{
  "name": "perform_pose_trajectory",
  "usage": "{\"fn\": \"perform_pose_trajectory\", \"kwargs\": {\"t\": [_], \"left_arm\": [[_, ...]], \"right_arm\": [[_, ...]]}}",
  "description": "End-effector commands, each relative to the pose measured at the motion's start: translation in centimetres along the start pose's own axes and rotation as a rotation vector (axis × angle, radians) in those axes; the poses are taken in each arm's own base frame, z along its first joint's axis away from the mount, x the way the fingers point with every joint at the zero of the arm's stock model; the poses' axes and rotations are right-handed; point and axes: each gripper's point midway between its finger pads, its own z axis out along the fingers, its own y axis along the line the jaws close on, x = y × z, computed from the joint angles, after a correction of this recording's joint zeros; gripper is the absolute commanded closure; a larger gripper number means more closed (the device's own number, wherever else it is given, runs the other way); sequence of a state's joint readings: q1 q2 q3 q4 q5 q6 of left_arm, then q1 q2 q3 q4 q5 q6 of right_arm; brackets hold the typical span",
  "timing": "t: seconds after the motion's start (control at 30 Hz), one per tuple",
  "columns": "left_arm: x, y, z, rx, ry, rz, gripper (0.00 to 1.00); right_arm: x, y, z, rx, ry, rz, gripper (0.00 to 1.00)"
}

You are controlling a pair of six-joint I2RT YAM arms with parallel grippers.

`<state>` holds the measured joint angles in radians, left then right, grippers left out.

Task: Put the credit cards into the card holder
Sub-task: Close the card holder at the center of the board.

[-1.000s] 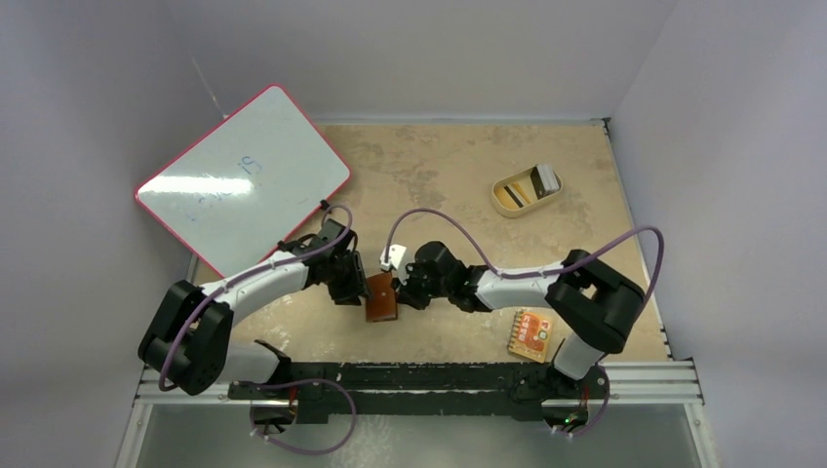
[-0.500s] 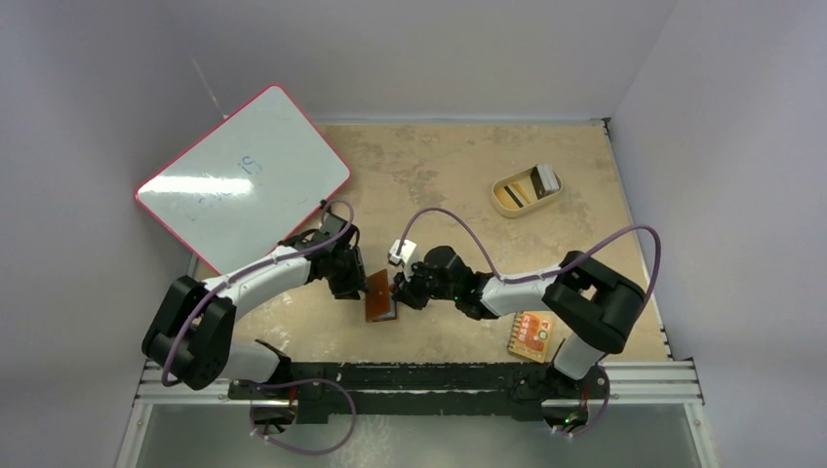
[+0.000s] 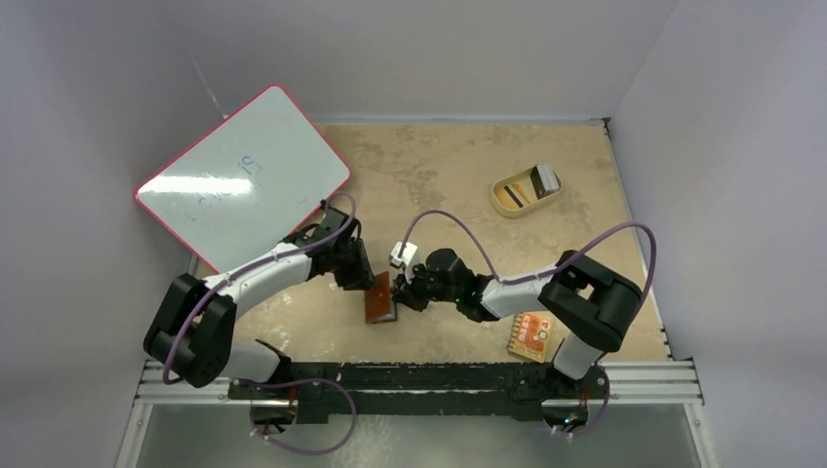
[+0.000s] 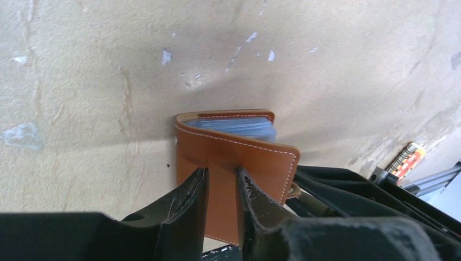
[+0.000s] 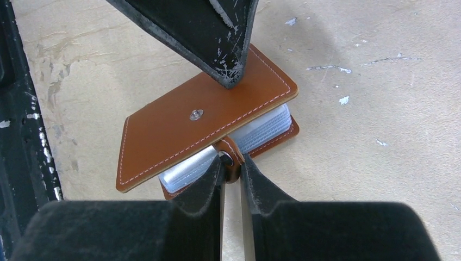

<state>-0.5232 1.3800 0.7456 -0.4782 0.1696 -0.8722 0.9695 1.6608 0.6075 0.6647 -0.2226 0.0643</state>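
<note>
The brown card holder [image 3: 380, 298] lies on the table between both arms, its cover slightly lifted over bluish clear pockets [image 5: 261, 130]. My left gripper [image 4: 222, 173] is slightly open and closing, its two tips resting on the cover [image 4: 261, 163] with nothing between them. One left finger [image 5: 217, 32] presses the cover from above in the right wrist view. My right gripper [image 5: 231, 163] is shut on the snap tab [image 5: 232, 155] at the holder's edge. Dark credit cards [image 3: 522, 190] lie in a tan oval dish [image 3: 504, 205] at the far right, away from both grippers.
A pink-rimmed whiteboard [image 3: 244, 175] leans at the far left. An orange-red spiral notebook [image 3: 531, 333] lies near the right arm's base, beside the metal rail [image 3: 439, 375] along the near edge.
My left gripper has shifted forward onto the holder's cover and narrowed a little. My right gripper has turned a little and closed on the snap tab.
</note>
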Motion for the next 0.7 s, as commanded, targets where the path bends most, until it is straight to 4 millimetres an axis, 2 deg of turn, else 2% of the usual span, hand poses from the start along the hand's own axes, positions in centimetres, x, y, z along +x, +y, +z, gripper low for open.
{"fn": "perform_pose_trajectory", "kwargs": {"t": [0.0, 0.13, 0.27, 0.4, 0.67], "left_arm": [[-1.3, -3.0, -0.5, 0.116, -0.027, 0.015, 0.8], [-1.2, -3.3, 0.3, 0.147, -0.023, 0.008, 0.83], [-1.3, -2.0, 1.3, 0.089, -0.027, 0.012, 0.81], [-1.4, 0.0, 2.4, -0.013, -0.028, 0.032, 0.8], [-1.7, 1.5, 2.5, -0.083, -0.06, 0.051, 0.81]], "right_arm": [[-1.1, 0.5, 0.6, -0.029, -0.056, -0.015, 0.88], [-0.3, 0.4, 0.7, -0.032, -0.036, -0.024, 0.88], [-0.4, 0.3, 0.4, -0.018, -0.033, -0.019, 0.85], [-0.9, 0.2, -0.2, -0.007, -0.068, -0.017, 0.82], [-1.4, -0.6, -1.3, 0.058, -0.11, -0.013, 0.69]]}}
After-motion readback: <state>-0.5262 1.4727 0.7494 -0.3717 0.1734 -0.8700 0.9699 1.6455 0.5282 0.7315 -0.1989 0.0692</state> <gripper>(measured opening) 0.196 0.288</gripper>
